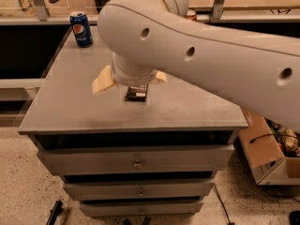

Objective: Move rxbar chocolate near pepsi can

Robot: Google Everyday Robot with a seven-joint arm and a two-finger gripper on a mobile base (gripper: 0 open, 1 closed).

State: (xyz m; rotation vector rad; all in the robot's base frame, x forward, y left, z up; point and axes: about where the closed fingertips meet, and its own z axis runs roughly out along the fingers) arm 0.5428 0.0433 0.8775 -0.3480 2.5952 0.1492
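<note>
Little is done yet — the spread end effector hangs mid-frame over the flat dark-wrapped rxbar chocolate, well apart from the upper-left blue pepsi can.

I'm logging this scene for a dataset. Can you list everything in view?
pepsi can: one, blue, upright at the far left corner of the cabinet top.
rxbar chocolate: one, dark wrapper, lying flat near the middle of the top.
reddish can: one, mostly hidden behind the arm, at the far edge.
drawer cabinet: one, grey, three drawers in its front.
cardboard box: one, brown, open, on the floor at right.
arm: one, white, reaching in from the right.
gripper: one, cream fingers spread open, right over the bar.
</note>
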